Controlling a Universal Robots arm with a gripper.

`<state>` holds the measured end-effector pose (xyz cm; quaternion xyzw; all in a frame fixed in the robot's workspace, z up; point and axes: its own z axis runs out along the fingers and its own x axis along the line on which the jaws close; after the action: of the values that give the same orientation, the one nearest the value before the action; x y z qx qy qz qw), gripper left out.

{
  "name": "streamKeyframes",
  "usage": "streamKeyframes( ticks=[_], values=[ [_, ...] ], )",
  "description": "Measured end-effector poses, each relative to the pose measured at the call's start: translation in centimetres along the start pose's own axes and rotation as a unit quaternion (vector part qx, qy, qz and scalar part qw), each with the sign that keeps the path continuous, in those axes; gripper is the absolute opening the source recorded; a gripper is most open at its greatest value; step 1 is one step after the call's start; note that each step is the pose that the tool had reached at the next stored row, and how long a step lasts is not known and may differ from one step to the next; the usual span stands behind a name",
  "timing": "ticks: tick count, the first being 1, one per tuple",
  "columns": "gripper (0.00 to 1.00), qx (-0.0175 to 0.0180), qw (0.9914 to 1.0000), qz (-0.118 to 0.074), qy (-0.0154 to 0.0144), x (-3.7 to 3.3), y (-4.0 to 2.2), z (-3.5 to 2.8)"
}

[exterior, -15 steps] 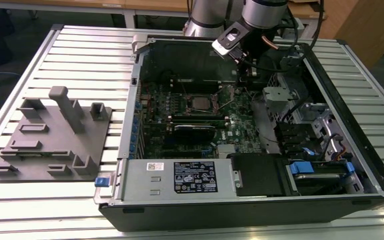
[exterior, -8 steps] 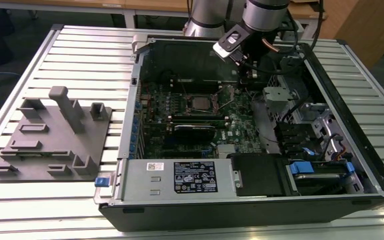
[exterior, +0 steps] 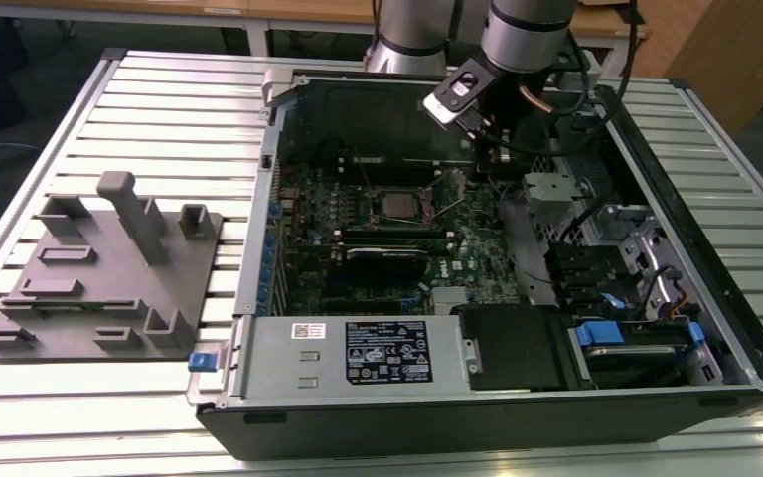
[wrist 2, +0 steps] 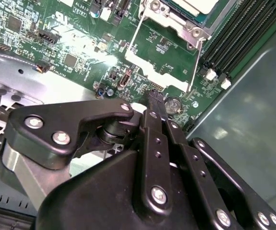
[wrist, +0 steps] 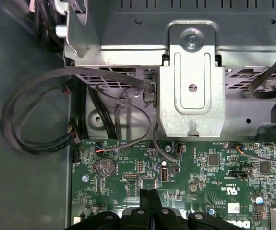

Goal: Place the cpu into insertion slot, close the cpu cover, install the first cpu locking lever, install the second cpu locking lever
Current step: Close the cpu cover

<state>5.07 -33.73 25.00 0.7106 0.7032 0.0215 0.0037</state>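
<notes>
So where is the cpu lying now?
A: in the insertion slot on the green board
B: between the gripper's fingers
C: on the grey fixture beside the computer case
A: the cpu sits inside the insertion slot, and the gripper is shut with nothing in it.

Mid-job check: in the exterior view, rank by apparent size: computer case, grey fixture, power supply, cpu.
Largest to smallest:
1. computer case
2. grey fixture
3. power supply, clearly smaller than the fixture
4. cpu, smallest by far, though it sits farther from the camera
</notes>
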Motion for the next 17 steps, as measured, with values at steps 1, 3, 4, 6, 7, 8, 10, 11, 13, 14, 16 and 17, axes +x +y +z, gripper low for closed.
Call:
streamKeyframes(
  ticks=[1, 3, 4, 6, 7, 8, 10, 11, 13, 14, 16, 17],
  values=[
    [0.11, 0.0000, 1.00000, 0.000, -0.0001, 0.00, 0.00, 0.13],
    [0.11, 0.0000, 1.00000, 0.000, -0.0002, -0.01, -0.01, 0.38],
    [0.11, 0.0000, 1.00000, 0.000, -0.0003, -0.01, -0.01, 0.47],
    [0.11, 0.0000, 1.00000, 0.000, -0.0003, -0.01, -0.02, 0.63],
    [0.11, 0.0000, 1.00000, 0.000, -0.0003, -0.02, -0.02, 0.67],
    [0.11, 0.0000, 1.00000, 0.000, -0.0004, -0.02, -0.02, 0.68],
    [0.11, 0.0000, 1.00000, 0.000, -0.0004, -0.02, -0.02, 0.68],
    [0.11, 0.0000, 1.00000, 0.000, -0.0004, -0.02, -0.02, 0.69],
    [0.11, 0.0000, 1.00000, 0.000, -0.0003, -0.02, -0.02, 0.70],
    [0.11, 0.0000, 1.00000, 0.000, -0.0003, -0.02, -0.02, 0.70],
    [0.11, 0.0000, 1.00000, 0.000, -0.0003, -0.02, -0.03, 0.70],
    [0.11, 0.0000, 1.00000, 0.000, -0.0002, -0.02, -0.08, 0.71]
  ],
)
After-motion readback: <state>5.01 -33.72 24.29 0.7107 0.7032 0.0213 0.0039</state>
